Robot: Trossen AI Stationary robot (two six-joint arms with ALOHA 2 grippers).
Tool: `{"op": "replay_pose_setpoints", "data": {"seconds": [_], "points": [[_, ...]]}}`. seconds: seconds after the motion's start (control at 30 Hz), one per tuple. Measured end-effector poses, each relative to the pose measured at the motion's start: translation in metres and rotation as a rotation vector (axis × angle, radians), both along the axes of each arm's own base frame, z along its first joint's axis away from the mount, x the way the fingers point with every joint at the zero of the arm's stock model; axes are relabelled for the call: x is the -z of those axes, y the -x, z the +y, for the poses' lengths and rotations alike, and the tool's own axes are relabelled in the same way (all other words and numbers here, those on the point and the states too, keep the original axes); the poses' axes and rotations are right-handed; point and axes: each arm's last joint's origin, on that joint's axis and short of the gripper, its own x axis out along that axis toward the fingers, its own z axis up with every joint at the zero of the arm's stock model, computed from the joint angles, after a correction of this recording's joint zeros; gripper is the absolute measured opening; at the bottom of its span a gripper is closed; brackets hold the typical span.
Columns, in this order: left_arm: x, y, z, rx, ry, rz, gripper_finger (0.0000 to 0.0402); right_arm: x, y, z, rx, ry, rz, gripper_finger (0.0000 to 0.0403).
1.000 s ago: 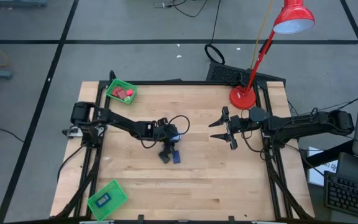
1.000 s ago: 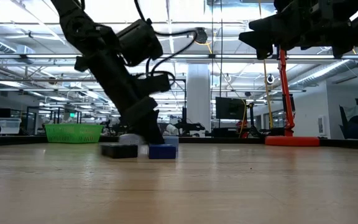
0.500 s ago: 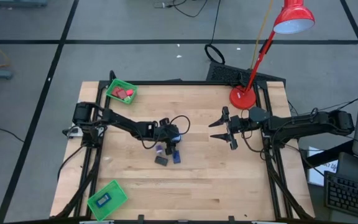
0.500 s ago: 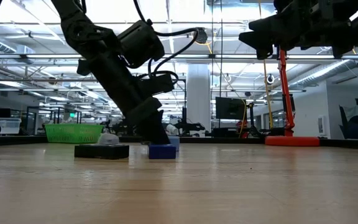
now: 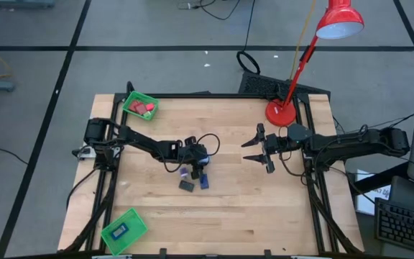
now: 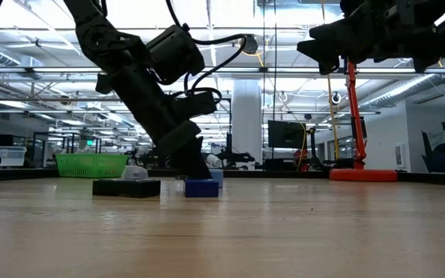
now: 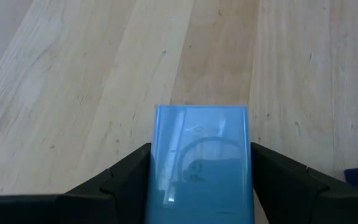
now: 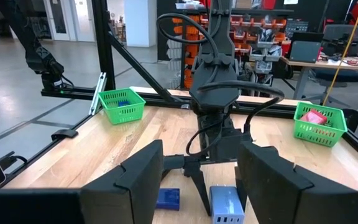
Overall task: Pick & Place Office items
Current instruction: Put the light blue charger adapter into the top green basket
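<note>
My left gripper [image 5: 192, 170] stands low at the table's middle, shut on a light-blue block [image 7: 201, 165], also seen in the right wrist view [image 8: 227, 203]. Beside it a dark-blue block [image 5: 203, 182] and a flat black rectangle [image 5: 186, 185] lie on the wood; both show in the low view, dark-blue block [image 6: 202, 188] and black rectangle [image 6: 126, 188]. My right gripper [image 5: 254, 151] hangs open in the air over the table's right part, pointing level toward the left arm, with nothing between its fingers. My left gripper pinches the light-blue block by its two long sides [image 7: 157, 180], one finger [image 7: 126, 177] on each. The fingers slant down from the table's left and lie along the block, whose free end points ahead of them. Whether that end rests on the wood, I cannot tell.
A green tray [image 5: 131, 101] with red pieces stands at the far left corner. Another green tray [image 5: 136, 232], with a small dark piece in it, stands at the near left. The red desk lamp's base [image 5: 280, 113] stands at the far right. Bare wood lies toward the near edge.
The black rectangle has slid a little from under my left gripper toward the table's near left and turned; it now lies broadside to the low view. It has kept still over the last half second. Both grippers have stayed in place.
</note>
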Motion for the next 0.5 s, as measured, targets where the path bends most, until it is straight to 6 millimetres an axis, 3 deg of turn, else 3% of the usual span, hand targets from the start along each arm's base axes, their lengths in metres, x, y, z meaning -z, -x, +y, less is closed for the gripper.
{"op": "replay_pose_setpoints", "data": {"seconds": [0.3, 0.5], "points": [[-0.0002, -0.0002, -0.0001, 0.0, -0.001, -0.003, 0.0213, 0.0, -0.0001, 0.0, 0.0, 0.0, 0.0, 0.0196], [-0.0002, -0.0002, -0.0001, -0.002, 0.0, -0.003, 0.0217, 0.0, -0.0001, 0.0, 0.0, 0.0, 0.0, 0.0196]]}}
